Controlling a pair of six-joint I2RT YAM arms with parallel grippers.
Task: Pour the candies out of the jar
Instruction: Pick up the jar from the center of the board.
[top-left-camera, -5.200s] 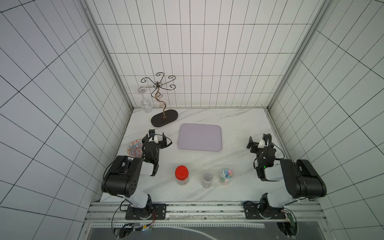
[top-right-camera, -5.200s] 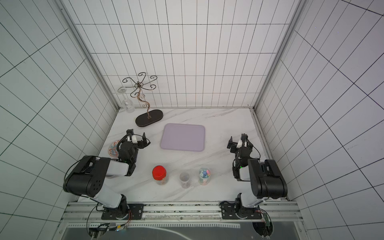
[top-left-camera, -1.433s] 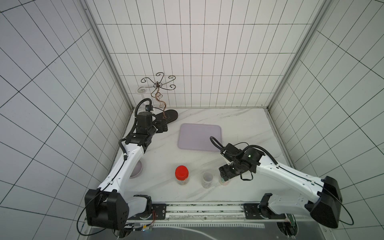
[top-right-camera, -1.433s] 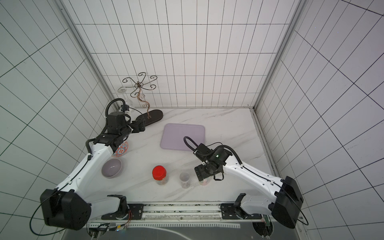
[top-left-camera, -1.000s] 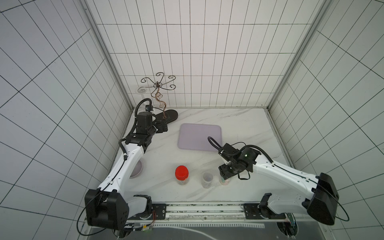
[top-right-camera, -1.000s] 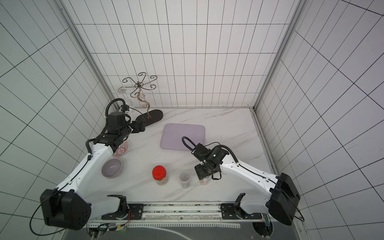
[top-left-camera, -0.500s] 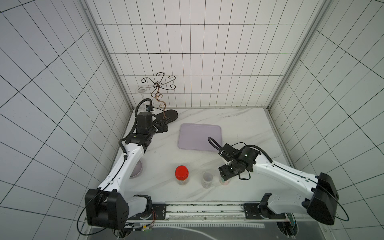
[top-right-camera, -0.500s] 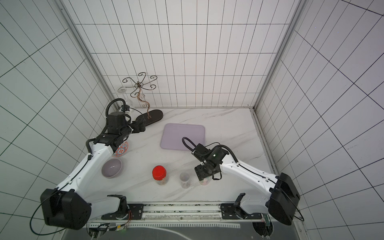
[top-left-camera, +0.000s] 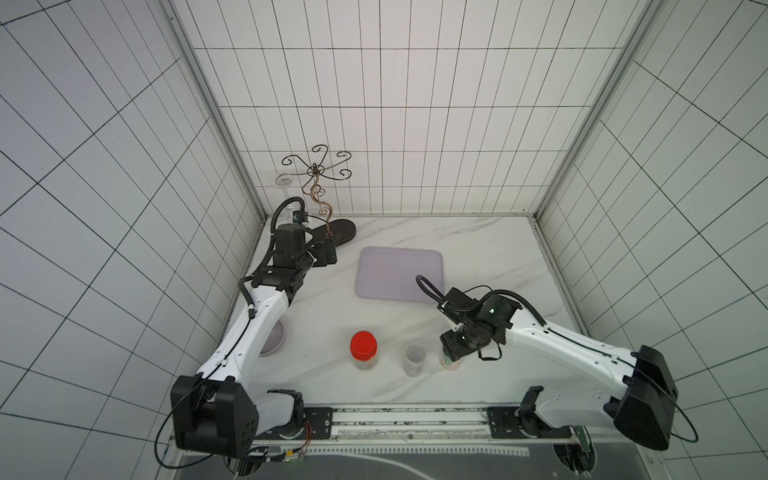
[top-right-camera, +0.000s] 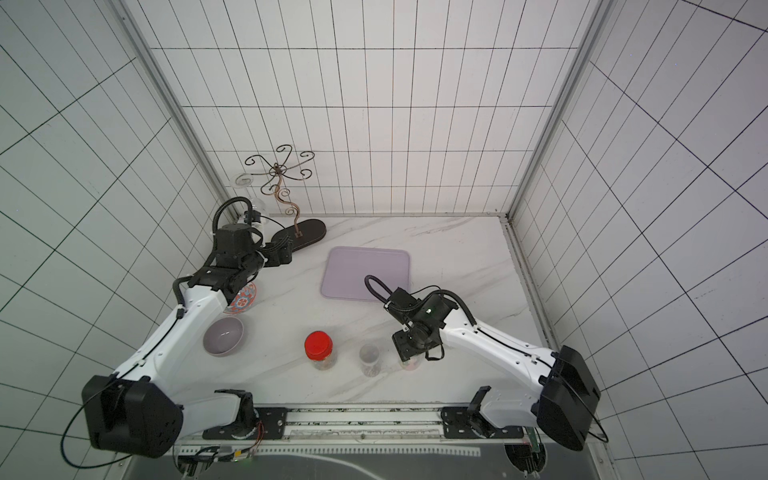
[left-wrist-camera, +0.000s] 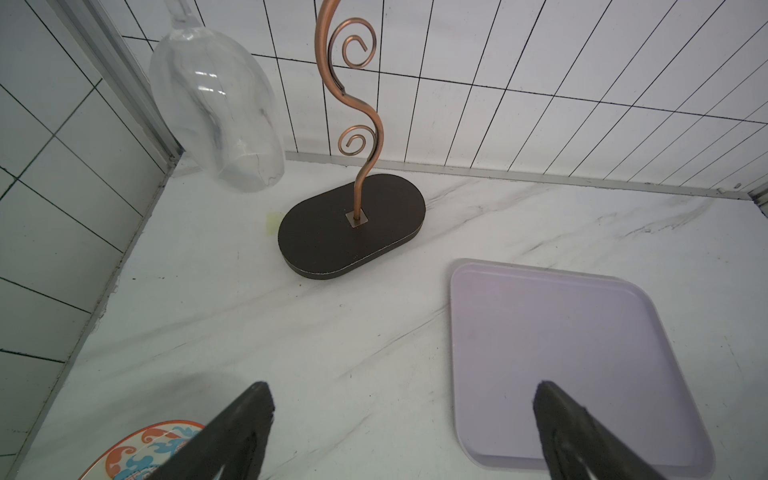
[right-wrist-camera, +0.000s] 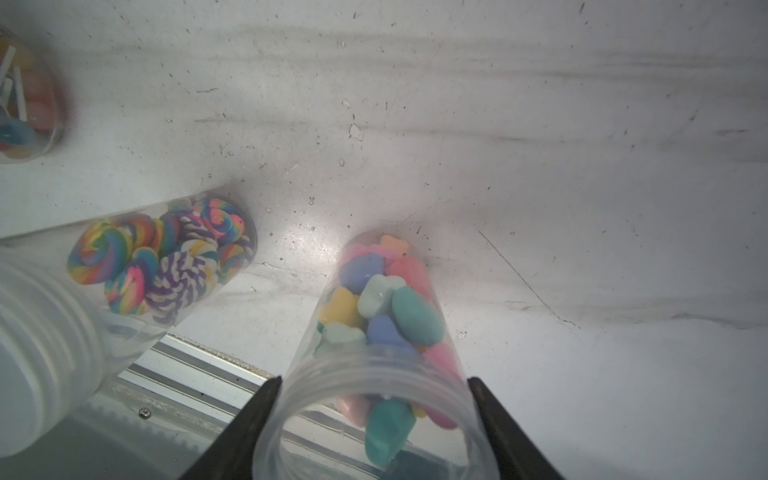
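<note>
The jar (right-wrist-camera: 374, 332) is a clear, lidless tube standing near the table's front edge (top-left-camera: 452, 365) (top-right-camera: 411, 364). The candies (right-wrist-camera: 390, 307) inside it are pastel pink, blue, yellow and green rounded shapes. My right gripper (right-wrist-camera: 374, 380) comes down over it from above (top-left-camera: 451, 348) (top-right-camera: 409, 347), and its two black fingers press against opposite sides of the jar's threaded neck. My left gripper (left-wrist-camera: 403, 390) hovers open and holds nothing at the back left (top-left-camera: 328, 257) (top-right-camera: 284, 253), over bare table between a stand and a tray.
A second lidless jar of striped swirl rounds (right-wrist-camera: 166, 266) (top-left-camera: 415, 359) stands just left of the held one, then a red-lidded jar (top-left-camera: 364, 349) (right-wrist-camera: 25, 104). A lilac tray (top-left-camera: 399, 270) lies mid-table. A lilac bowl (top-right-camera: 223, 336), patterned plate (top-right-camera: 245, 301), glass stand (left-wrist-camera: 353, 224) and hanging wine glass (left-wrist-camera: 216, 112) are at left.
Both arms have come out of their rest poses. In the last second the right gripper has settled over the jar and narrowed onto its neck. The left arm has stayed still.
</note>
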